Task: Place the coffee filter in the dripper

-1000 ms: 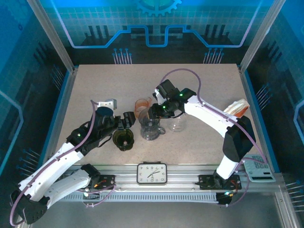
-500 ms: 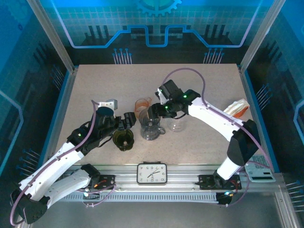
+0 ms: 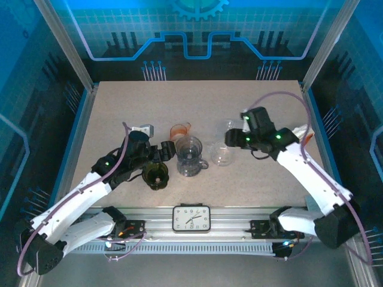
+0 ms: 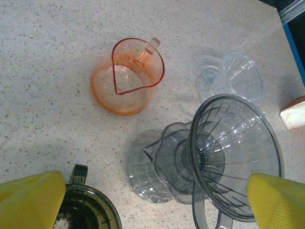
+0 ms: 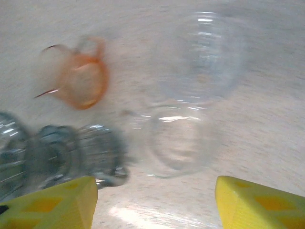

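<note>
Speckled beige table (image 3: 119,107) is seen from above, with two white arms reaching in from the near edge.

At the left, the left gripper (image 3: 166,150) is held spread wide, with nothing between its fingers. In its wrist view the yellow fingertips (image 4: 29,199) are set far apart at the bottom corners. A dark green cup (image 3: 155,176) is stood just in front of this gripper.

Near the middle, an orange measuring jug (image 3: 179,130) is stood upright. Just in front of the jug, the clear ribbed dripper (image 3: 190,149) is seated upright on a ribbed glass (image 4: 140,174), just beside the left gripper. A clock (image 3: 191,217) is fixed to the front rail.

To the right of the dripper a clear cup (image 3: 221,155) is placed. The right gripper (image 3: 231,139) is held above this cup, fingers parted and nothing grasped; its wrist view is blurred.

By the right edge a white and orange bundle (image 3: 306,134) is partly covered by the arm; what it is cannot be told.
</note>
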Action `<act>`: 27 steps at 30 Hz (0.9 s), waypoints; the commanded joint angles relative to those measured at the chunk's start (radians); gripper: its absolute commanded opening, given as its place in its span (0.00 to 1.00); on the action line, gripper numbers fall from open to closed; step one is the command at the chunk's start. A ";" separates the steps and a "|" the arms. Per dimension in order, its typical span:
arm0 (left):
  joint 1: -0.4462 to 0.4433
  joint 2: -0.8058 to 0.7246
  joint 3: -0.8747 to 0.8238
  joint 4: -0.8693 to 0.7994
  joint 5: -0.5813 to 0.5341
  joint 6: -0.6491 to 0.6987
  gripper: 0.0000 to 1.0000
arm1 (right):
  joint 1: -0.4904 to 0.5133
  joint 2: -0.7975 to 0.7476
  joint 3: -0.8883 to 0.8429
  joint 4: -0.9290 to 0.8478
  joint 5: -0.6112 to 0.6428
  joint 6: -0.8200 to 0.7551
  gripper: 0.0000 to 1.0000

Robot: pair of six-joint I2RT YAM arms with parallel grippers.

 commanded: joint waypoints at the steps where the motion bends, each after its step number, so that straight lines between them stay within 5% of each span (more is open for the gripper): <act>1: 0.007 0.003 0.015 0.035 0.014 -0.018 0.99 | -0.118 -0.084 -0.084 0.007 0.046 0.043 0.67; 13: 0.010 -0.003 -0.065 0.081 0.052 -0.042 0.99 | -0.565 -0.027 -0.157 0.123 0.015 0.082 0.58; 21: 0.010 -0.037 -0.104 0.110 0.062 -0.034 0.99 | -0.745 0.095 -0.063 0.146 0.045 0.058 0.65; 27: 0.012 -0.041 -0.117 0.118 0.066 -0.023 0.99 | -0.849 0.135 -0.037 0.179 0.022 0.049 0.57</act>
